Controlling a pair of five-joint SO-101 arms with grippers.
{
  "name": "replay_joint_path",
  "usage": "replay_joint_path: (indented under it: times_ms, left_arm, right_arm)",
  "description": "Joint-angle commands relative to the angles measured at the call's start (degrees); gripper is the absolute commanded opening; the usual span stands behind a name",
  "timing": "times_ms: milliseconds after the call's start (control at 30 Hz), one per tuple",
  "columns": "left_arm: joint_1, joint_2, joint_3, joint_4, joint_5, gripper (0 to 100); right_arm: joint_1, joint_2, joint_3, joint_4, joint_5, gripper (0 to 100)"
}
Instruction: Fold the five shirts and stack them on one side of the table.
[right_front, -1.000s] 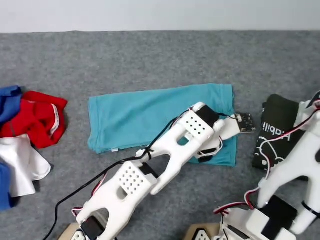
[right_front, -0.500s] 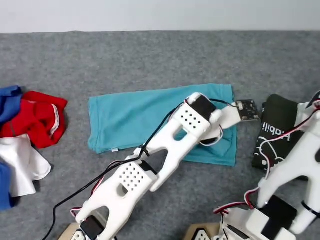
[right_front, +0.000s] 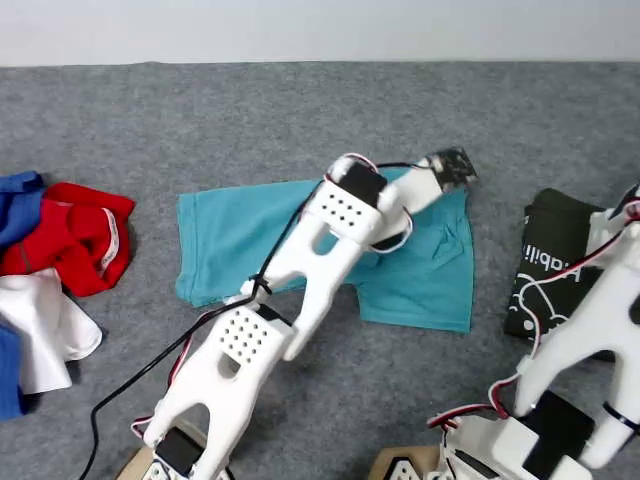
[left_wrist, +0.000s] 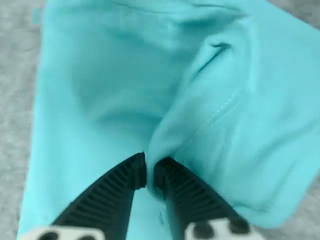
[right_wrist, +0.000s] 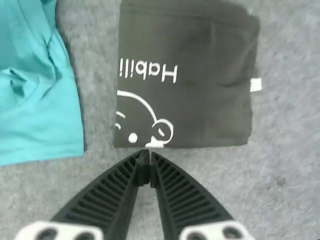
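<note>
Teal shirt (right_front: 240, 240) stretches side to side, left gripper (left_wrist: 149, 169) pinching it.

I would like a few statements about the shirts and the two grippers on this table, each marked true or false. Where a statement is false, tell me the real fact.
1. The left gripper is shut on a raised fold of the teal fabric shirt. True.
2. The dark folded shirt with white print lies on top of the teal shirt. False: it lies beside it, with a strip of the grey table surface between them.
3. The red fabric shirt is folded flat. False: it lies crumpled, next to a bunched white shirt.
4. The right gripper is shut. True.
</note>
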Motion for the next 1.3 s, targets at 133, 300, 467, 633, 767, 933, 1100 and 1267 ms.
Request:
replay_joint_path:
  times_ms: [133, 300, 467, 633, 767, 933, 1100, 1267]
  left_arm:
    - [-4.40, 0.62, -1.71, -5.80, 3.60, 16]
    - [-6.33, 4.92, -2.68, -6.86, 2.90, 16]
    - [-7.56, 5.54, -6.90, -5.27, 3.16, 16]
    - [-7.91, 5.36, -12.18, -1.23, 2.99, 16]
    - [-8.18, 5.36, -15.34, 1.49, 2.99, 16]
    - [-5.98, 5.36, -19.74, 6.42, 3.34, 16]
    - [-1.14, 6.59, -17.45, 9.32, 3.34, 16]
    - [-0.62, 9.14, -12.88, 10.64, 3.34, 13]
  right_arm:
    - [0.48, -2.59, 1.32, 1.71, 0.79, 1.0]
    - [0.48, -2.68, 1.32, 1.71, 0.79, 1.0]
    - [0.48, -2.68, 1.23, 1.71, 0.79, 1.0]
    - [0.48, -2.68, 1.23, 1.71, 0.79, 1.0]
    - [0.48, -2.68, 1.23, 1.71, 0.79, 1.0]
    - [0.48, -2.68, 1.23, 1.80, 0.79, 1.0]
    - [0.48, -2.77, 1.23, 1.80, 0.79, 1.0]
    - [0.75, -2.77, 1.05, 1.89, 0.88, 1.0]
